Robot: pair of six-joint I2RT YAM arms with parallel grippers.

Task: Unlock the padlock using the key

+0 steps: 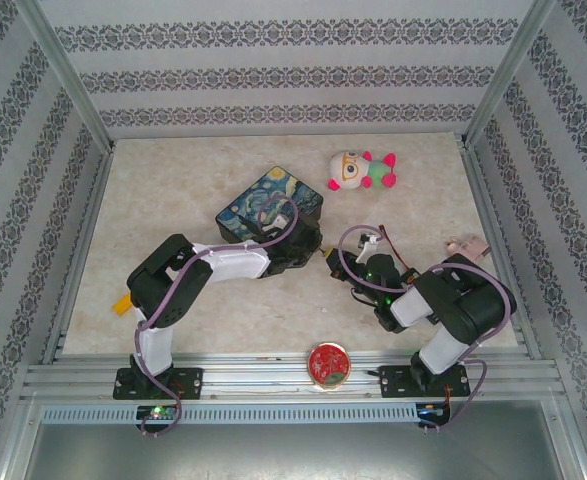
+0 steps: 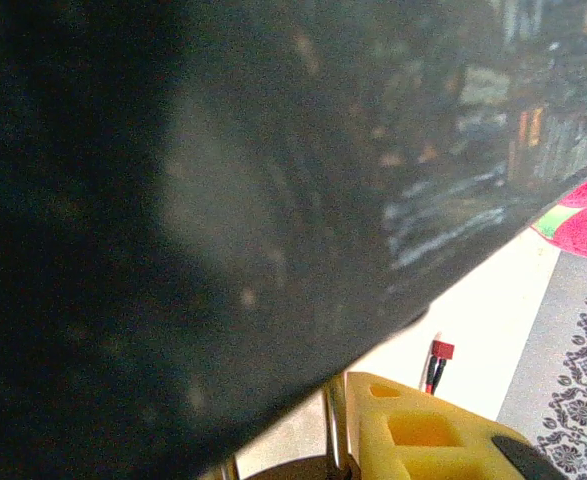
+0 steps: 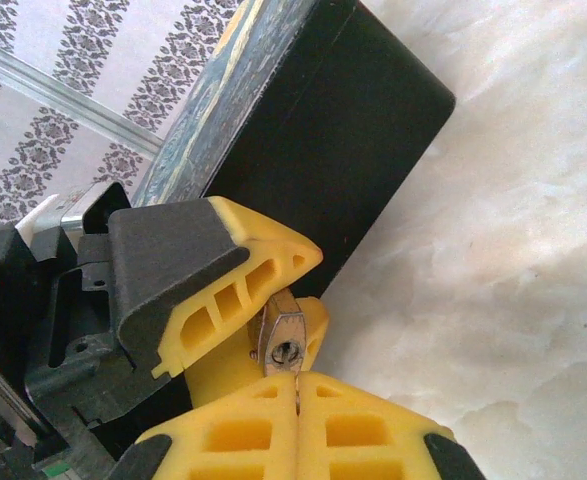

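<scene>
- Brass-coloured padlock (image 3: 283,338) is clamped between the two yellow fingers of the left gripper (image 3: 295,297), off the tabletop (image 1: 203,180), with its keyhole end turned toward the right wrist camera.
- Left gripper: clenched on the padlock body, one finger above it and one below in the right wrist view.
- Right gripper (image 3: 298,394): its yellow fingers are pressed flat together with no gap at the seam. A thin dark sliver, the key (image 3: 296,375), stands out of the seam.
- The key tip reaches up to the keyhole. Whether it has entered cannot be told.
- In the top view the left gripper (image 1: 318,247) and right gripper (image 1: 341,266) meet tip to tip near the middle of the tabletop, just in front of the starry-night painted tin (image 1: 271,205).
- The tin's black side wall (image 3: 343,130) stands just behind the padlock in the right wrist view. Contact between them cannot be told.
- In the left wrist view the tin's dark side is blurred and close, and one yellow finger (image 2: 423,430) sits at the bottom edge.
- A pink and green plush toy (image 1: 363,170) lies beyond the tin, to its right.
- A round red disc (image 1: 328,362) sits at the near edge between the two arm bases, well apart from both grippers.
</scene>
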